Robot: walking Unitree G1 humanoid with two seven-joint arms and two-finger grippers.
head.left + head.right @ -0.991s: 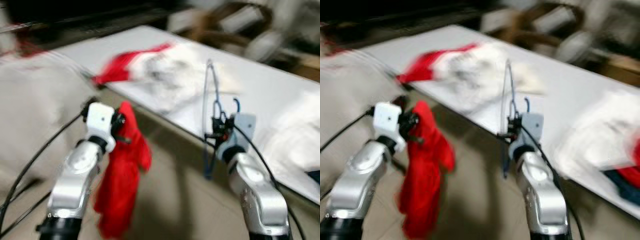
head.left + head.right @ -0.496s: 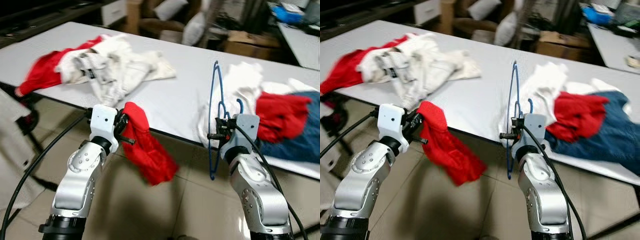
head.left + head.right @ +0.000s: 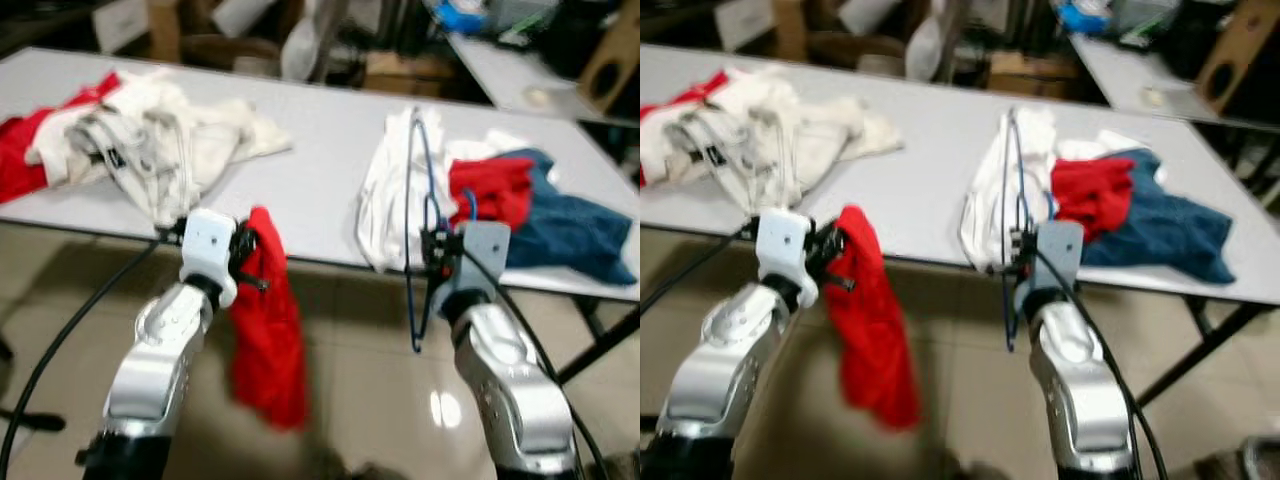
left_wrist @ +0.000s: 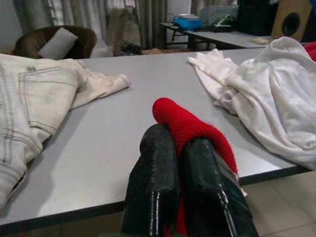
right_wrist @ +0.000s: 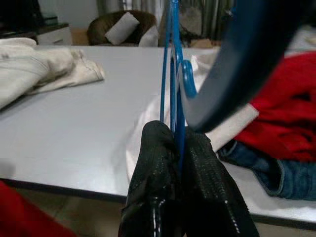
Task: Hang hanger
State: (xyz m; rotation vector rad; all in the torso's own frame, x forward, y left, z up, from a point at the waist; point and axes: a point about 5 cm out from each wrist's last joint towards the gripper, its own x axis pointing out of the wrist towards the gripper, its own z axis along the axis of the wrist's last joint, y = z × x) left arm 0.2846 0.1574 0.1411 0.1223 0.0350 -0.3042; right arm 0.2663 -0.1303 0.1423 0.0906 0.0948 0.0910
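Left gripper (image 4: 185,163) clamped on red garment (image 3: 265,320), right gripper (image 5: 177,148) pinching blue hanger (image 3: 418,215) upright. Keep both grips firm, avoid table (image 3: 310,180) edge.

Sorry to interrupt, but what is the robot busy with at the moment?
It stands before a white table strewn with clothes. Its left gripper is shut on a red garment that hangs toward the floor, and its right gripper is shut on a blue wire hanger, held upright. The garment is not yet on the hanger.

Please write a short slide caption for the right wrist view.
Right gripper shut on a blue hanger before a grey table with clothes.
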